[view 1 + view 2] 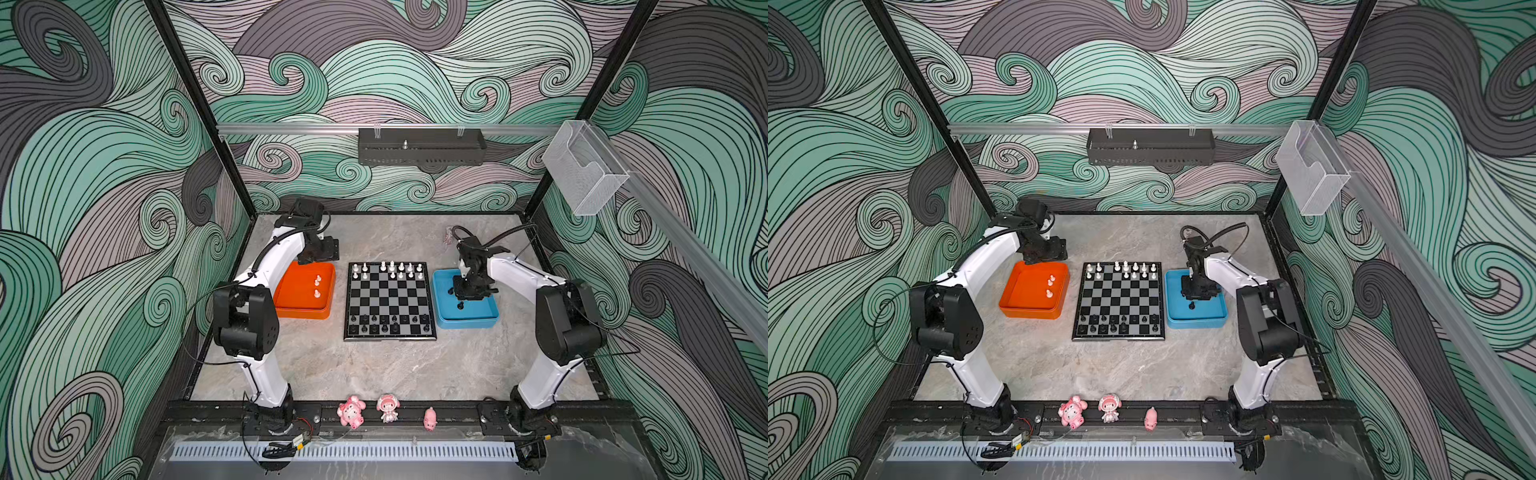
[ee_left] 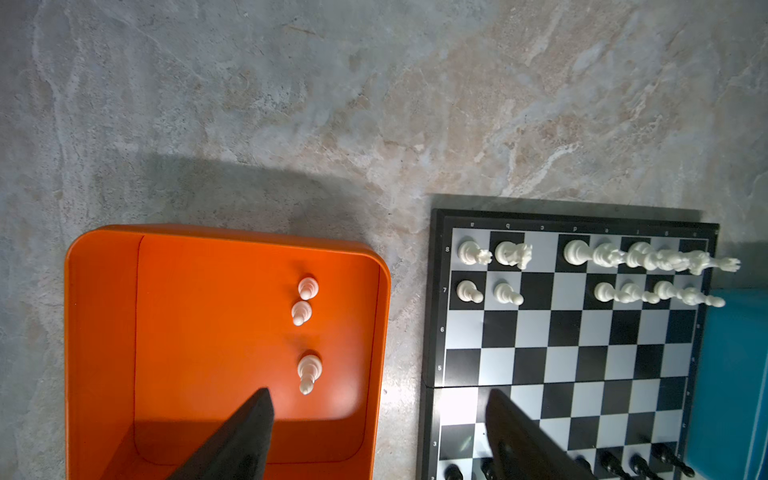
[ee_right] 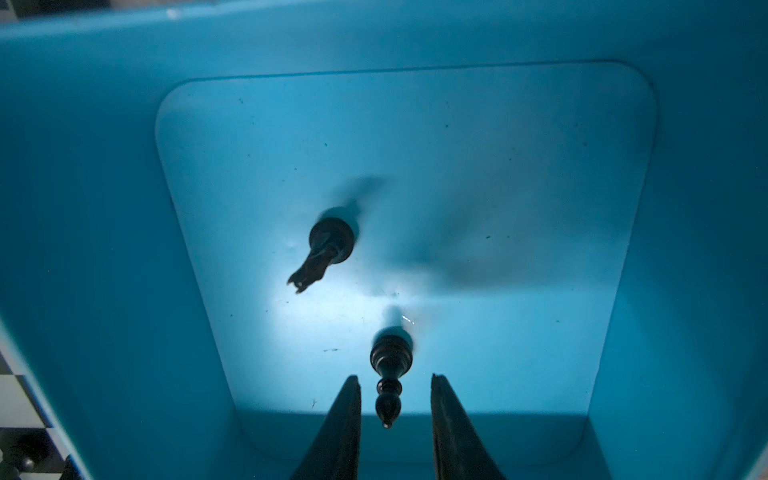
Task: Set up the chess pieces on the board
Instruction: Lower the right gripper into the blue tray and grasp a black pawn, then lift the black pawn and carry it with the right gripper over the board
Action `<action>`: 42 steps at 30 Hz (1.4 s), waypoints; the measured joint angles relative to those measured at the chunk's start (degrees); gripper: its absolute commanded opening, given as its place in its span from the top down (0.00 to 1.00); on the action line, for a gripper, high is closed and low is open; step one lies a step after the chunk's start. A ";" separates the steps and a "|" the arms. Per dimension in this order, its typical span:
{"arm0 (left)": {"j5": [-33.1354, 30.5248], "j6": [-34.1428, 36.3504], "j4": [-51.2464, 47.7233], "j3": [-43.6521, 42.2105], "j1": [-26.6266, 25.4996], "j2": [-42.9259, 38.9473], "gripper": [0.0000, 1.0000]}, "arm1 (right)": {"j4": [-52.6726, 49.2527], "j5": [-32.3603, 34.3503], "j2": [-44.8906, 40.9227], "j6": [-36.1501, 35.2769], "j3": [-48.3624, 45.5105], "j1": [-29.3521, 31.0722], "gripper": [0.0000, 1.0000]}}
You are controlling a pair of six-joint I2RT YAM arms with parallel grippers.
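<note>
The board [image 1: 390,298] lies mid-table in both top views. White chess pieces [image 1: 390,269] partly fill its far two rows and black ones [image 1: 390,325] its near rows. Three white pieces [image 2: 307,311] stand in the orange tray [image 2: 104,332]. My left gripper [image 2: 379,392] is open and empty, hovering over the gap between the orange tray and the board. My right gripper [image 3: 393,377] is down in the blue tray [image 3: 685,249]. Its fingers flank an upright black bishop [image 3: 388,399], with a small gap on each side. Another black piece [image 3: 328,245] stands beyond it.
Three pink figurines [image 1: 351,411] sit on the front rail. A black basket [image 1: 422,146] hangs on the back rail and a clear box [image 1: 582,170] on the right rail. The blue tray's walls [image 1: 469,322] surround my right gripper.
</note>
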 measured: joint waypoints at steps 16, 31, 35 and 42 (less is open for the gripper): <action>-0.22 0.00 0.15 -0.61 0.00 0.02 0.18 | 0.00 -1.27 2.67 -0.61 0.00 -0.04 0.75; -0.24 0.00 0.20 -0.63 0.00 0.02 0.17 | 0.00 -1.51 2.67 -0.81 0.00 -0.07 0.86; -0.24 0.00 0.20 -0.63 0.00 0.02 0.18 | -0.02 -1.51 2.67 -0.83 0.00 -0.07 0.86; -0.24 0.00 0.20 -0.63 0.00 0.02 0.17 | -1.68 -1.57 2.12 -1.44 1.03 -0.07 0.87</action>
